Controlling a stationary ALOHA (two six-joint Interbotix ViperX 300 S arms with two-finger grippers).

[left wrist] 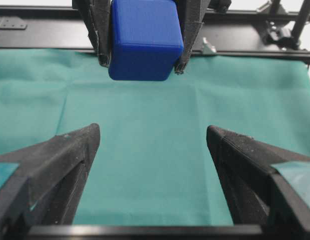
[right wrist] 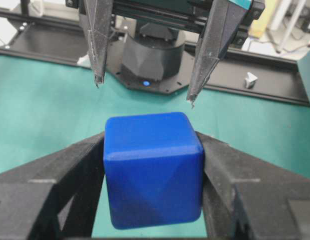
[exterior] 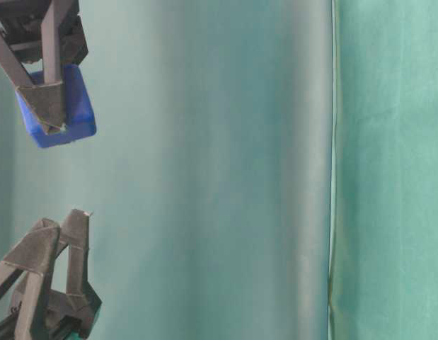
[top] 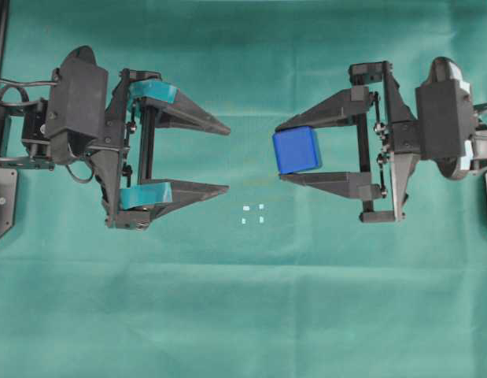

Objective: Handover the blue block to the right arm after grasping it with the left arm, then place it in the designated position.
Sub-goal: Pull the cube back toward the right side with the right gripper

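Observation:
The blue block (top: 296, 150) hangs above the green cloth, pinched between the fingers of my all-black right gripper (top: 279, 152), which is shut on it. In the right wrist view the block (right wrist: 152, 170) fills the gap between both fingers. My left gripper (top: 228, 159), the one with teal bands, stands open a short way to the block's left, apart from it, with nothing between its fingers (left wrist: 79, 145). The designated position (top: 253, 214), several tiny white dots in a square, lies on the cloth below and between the two grippers.
Green cloth (top: 243, 315) covers the table. A black frame rail (left wrist: 39, 40) runs along its far edge in the left wrist view, and the left arm's round black base (right wrist: 152, 55) stands behind the cloth in the right wrist view.

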